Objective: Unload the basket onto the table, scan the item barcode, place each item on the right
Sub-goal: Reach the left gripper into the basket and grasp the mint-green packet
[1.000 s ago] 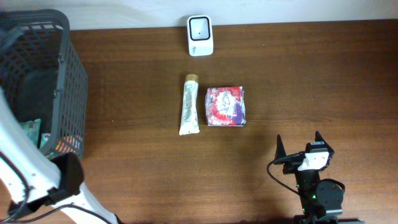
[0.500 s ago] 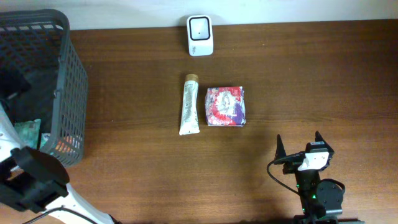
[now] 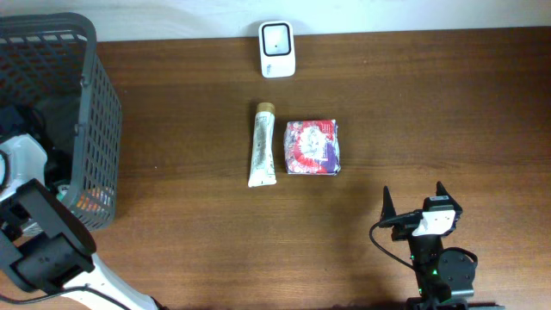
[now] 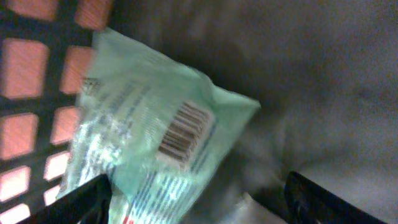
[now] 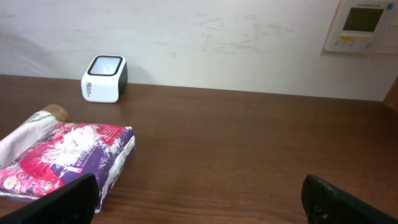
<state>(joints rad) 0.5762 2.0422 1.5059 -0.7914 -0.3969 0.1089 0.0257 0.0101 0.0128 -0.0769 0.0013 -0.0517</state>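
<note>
In the left wrist view a pale green packet (image 4: pixel 155 134) with a barcode (image 4: pixel 183 131) facing up lies on the dark floor of the basket. My left gripper (image 4: pixel 199 202) is open just above it. The left finger (image 4: pixel 84 202) touches the packet's edge and the right finger (image 4: pixel 323 199) stands well clear of it. From overhead, the left arm (image 3: pixel 26 168) reaches down into the grey basket (image 3: pixel 95 103) and hides the gripper. The white scanner (image 3: pixel 276 37) stands at the table's far edge. My right gripper (image 3: pixel 415 200) is open over bare wood at the front right.
A cream tube (image 3: pixel 262 145) and a red and purple packet (image 3: pixel 312 147) lie side by side mid-table, also seen low left in the right wrist view as the packet (image 5: pixel 62 158). The basket's mesh wall (image 4: pixel 37 68) closes in on the left gripper's left side.
The left arm has moved down into the basket, over the green packet, and its jaws have narrowed a little. The right arm has not moved.
</note>
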